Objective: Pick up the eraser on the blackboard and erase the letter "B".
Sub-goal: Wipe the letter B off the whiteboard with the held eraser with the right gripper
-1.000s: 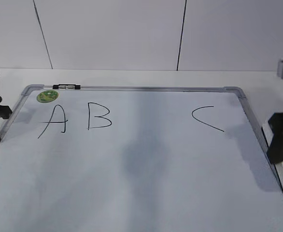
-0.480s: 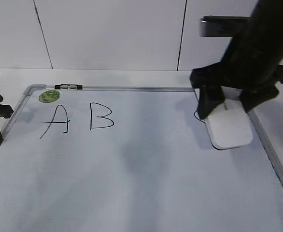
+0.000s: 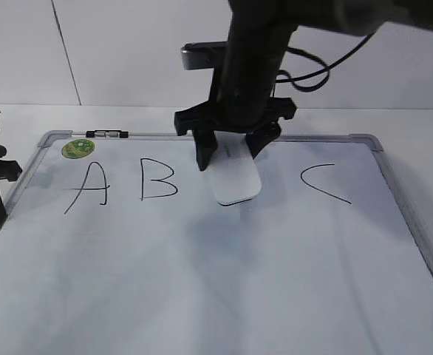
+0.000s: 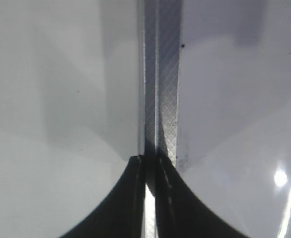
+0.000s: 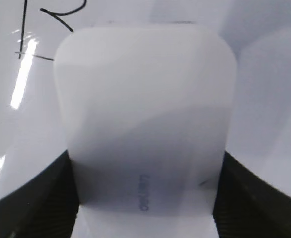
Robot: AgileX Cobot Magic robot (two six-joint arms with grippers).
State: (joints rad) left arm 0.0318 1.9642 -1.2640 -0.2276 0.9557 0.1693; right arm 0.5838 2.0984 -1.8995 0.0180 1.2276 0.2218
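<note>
- The blackboard (image 3: 202, 281) is really a big white dry-erase board in a silver frame, lying flat and filling most of the exterior view. I'll place everything else against it.
- The right arm comes in from above the board's far edge, and the right gripper (image 3: 227, 151) hangs over the upper middle of the board with its black fingers (image 3: 202, 151) clamped on the two long sides of the eraser (image 3: 236, 180). Gripping the sides makes sense to me: it leaves the felt underside free to face the board.
- The eraser sits between the letter "B" (image 3: 158, 181) and the "C" (image 3: 324, 182), closer to the B but not on it. A dark edge shows along its near rim. Can't tell whether the felt is touching the surface or floating just above.
- In the right wrist view the eraser (image 5: 145, 119) fills the frame, grey lettering toward the camera, and strokes of the B (image 5: 46, 20) peek out past its far corner. So I'd say the wipe hasn't started yet.
- The left gripper (image 4: 146, 198) is parked at the board's left edge, jaws pressed together right over the frame rail (image 4: 160, 89). Might be steadying the board, can't say for sure.
- The "A" (image 3: 87, 186) sits left of the B, so the wipe needs to stay short.
- Small stuff on the board's far-left corner: a green sticker (image 3: 77, 148) and a marker (image 3: 107, 134) lying on the top rail.
</note>
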